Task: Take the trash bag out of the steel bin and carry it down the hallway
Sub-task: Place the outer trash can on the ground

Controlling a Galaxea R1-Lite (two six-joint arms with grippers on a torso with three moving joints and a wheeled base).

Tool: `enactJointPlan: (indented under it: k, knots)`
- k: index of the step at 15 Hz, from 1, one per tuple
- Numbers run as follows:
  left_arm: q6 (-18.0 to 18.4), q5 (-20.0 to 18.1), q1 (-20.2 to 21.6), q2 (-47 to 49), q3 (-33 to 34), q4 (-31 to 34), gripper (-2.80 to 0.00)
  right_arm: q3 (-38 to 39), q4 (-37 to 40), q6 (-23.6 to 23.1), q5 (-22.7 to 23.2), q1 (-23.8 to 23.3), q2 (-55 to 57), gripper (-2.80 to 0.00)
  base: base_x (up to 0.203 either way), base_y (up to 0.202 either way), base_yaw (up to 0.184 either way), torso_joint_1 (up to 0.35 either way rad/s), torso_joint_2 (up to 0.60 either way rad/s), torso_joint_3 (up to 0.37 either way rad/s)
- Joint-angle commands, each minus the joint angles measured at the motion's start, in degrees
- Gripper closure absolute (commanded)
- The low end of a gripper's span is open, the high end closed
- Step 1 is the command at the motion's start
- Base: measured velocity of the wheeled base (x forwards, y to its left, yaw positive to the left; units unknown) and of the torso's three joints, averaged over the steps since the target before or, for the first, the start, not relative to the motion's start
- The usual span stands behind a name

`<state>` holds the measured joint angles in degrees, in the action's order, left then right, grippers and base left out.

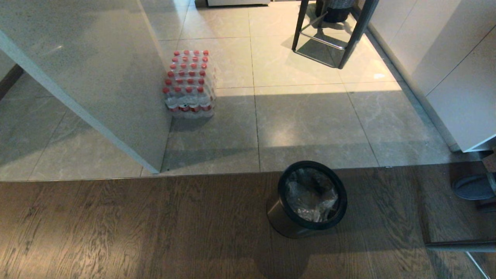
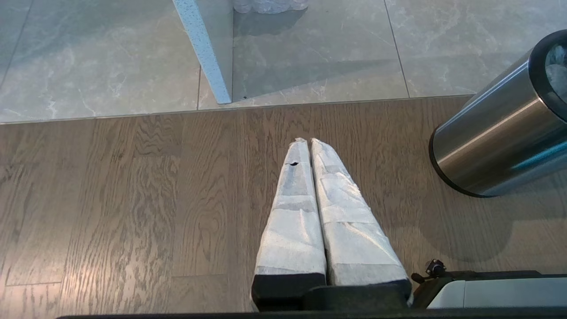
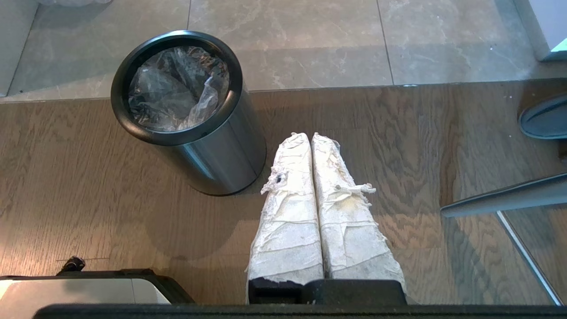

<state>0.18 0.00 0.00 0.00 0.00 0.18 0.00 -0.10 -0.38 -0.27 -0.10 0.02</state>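
My head view shows neither arm, only the wrist views do: left gripper (image 2: 309,141) and right gripper (image 3: 310,135) pressed closed, empty, above wood floor (image 1: 116,232) whose tile-side edge carries the steel bin (image 1: 281,219), trash bag (image 1: 310,193) inside, its contents indistinct.

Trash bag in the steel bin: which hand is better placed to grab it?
Probably right. The right hand, shut, looks into the steel bin at the trash bag; the left hand, shut, views only the bin's side.

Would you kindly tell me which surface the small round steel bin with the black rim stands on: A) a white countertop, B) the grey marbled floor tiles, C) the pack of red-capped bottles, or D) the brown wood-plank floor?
D: the small round steel bin with the black rim stands on the brown wood-plank floor, just short of the grey marbled floor tiles.
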Motion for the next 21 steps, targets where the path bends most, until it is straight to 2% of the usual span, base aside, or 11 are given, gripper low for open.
enactJointPlan:
  k: [1, 21]
  knots:
    - [0.0, 0.0, 0.0, 0.0, 0.0, 0.0, 0.00, 0.1, 0.0, -0.1, 0.0, 0.0, 0.0, 0.00, 0.000, 0.000, 0.000, 0.000, 0.00, 0.000]
    - [0.7, 0.0, 0.0, 0.0, 0.0, 0.0, 0.00, 0.1, -0.2, -0.6, 0.2, 0.0, 0.0, 0.00, 0.000, 0.000, 0.000, 0.000, 0.00, -0.011]
